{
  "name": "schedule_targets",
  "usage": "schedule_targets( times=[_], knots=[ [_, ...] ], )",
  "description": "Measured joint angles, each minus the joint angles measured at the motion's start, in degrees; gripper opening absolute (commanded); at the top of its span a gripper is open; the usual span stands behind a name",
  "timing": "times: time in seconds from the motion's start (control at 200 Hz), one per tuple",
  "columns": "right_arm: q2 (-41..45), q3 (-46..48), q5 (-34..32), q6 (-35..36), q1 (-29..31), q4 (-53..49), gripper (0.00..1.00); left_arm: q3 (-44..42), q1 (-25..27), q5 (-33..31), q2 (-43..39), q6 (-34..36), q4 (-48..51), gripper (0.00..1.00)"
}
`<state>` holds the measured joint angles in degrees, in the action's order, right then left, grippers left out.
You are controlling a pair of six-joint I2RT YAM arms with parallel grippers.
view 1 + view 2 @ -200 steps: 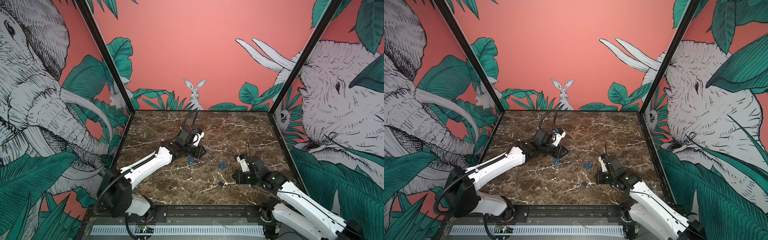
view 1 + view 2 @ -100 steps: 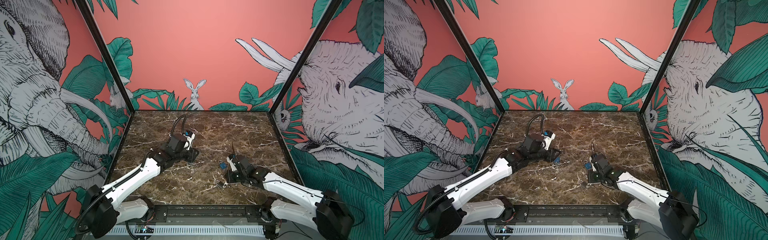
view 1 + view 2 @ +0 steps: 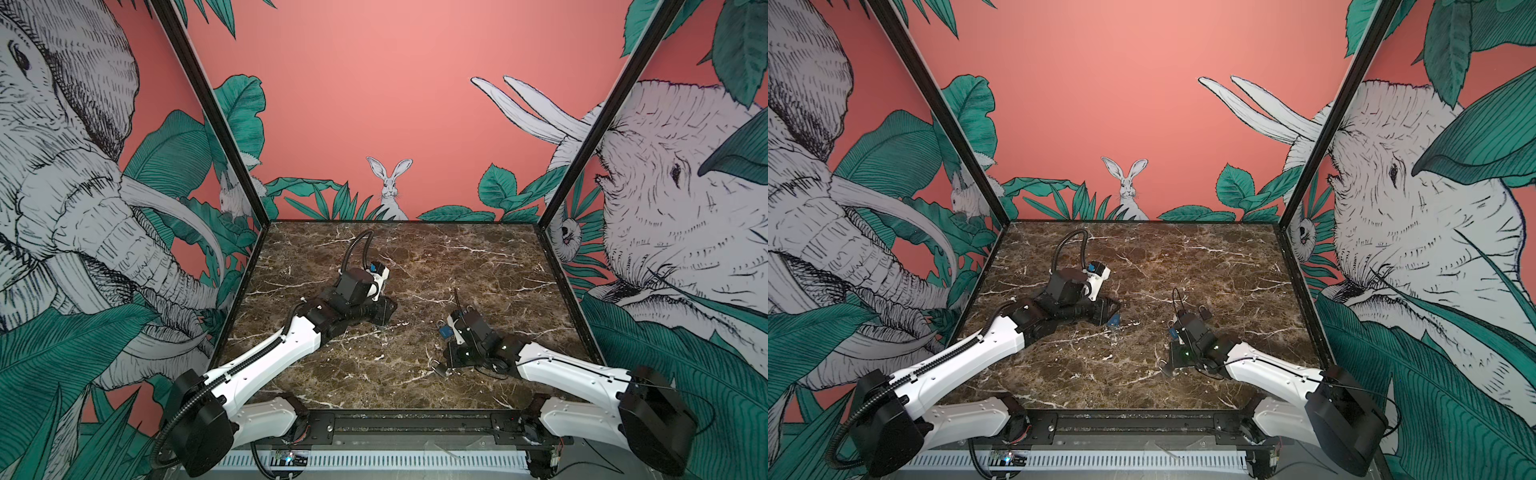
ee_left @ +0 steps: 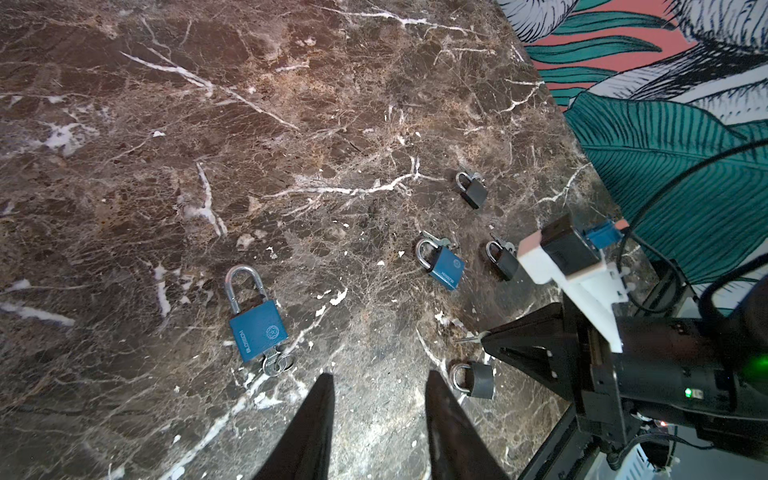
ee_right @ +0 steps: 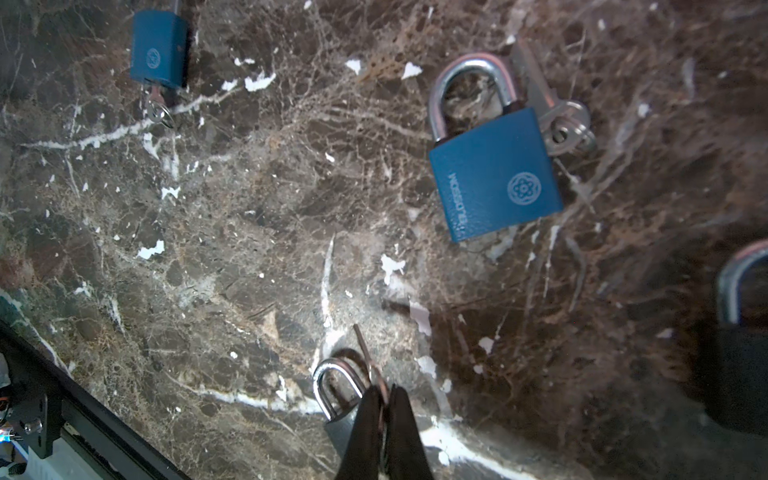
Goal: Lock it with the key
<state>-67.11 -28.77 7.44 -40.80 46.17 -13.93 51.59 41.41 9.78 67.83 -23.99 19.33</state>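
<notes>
My right gripper [image 5: 386, 388] is shut on a thin key [image 5: 362, 345], whose blade sticks out past the fingertips. It hovers right over a small dark padlock [image 5: 332, 382] lying near the table's front, and that padlock's [image 3: 436, 368] shackle shows beside the fingers. My left gripper [image 4: 380, 374] is open and holds nothing. It is high over the marble, next to a blue padlock [image 4: 257, 328] with a raised shackle and a key in its base. In a top view the left gripper [image 3: 384, 309] is at mid-table and the right gripper [image 3: 446, 365] is near the front.
A second blue padlock [image 5: 494, 178] lies with loose keys [image 5: 561, 124] beside it. Two more dark padlocks [image 4: 473, 191] [image 4: 503, 259] lie farther right. The black frame rail [image 3: 415, 419] runs along the table's front edge, with walls on the other three sides.
The right arm has dropped low and carried the key left and forward to the small padlock. The left arm pulled back a little to the left, then stayed.
</notes>
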Motion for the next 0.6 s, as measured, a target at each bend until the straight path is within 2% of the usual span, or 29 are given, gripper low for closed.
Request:
schedule_targets(
  times=[0.225,0.355,0.6],
  knots=[
    [0.2,1.6,-1.2,-1.7,1.1,-0.2,0.01,0.0,-0.1,0.0,0.2,0.0,0.0,0.39],
    [0.4,2.0,-1.3,-2.6,1.6,-0.2,0.12,0.0,-0.1,0.0,0.2,0.0,0.0,0.39],
    [1.2,2.0,-2.4,-3.4,2.8,-1.3,0.22,0.0,-0.1,0.0,0.4,0.0,0.0,0.39]
  ],
)
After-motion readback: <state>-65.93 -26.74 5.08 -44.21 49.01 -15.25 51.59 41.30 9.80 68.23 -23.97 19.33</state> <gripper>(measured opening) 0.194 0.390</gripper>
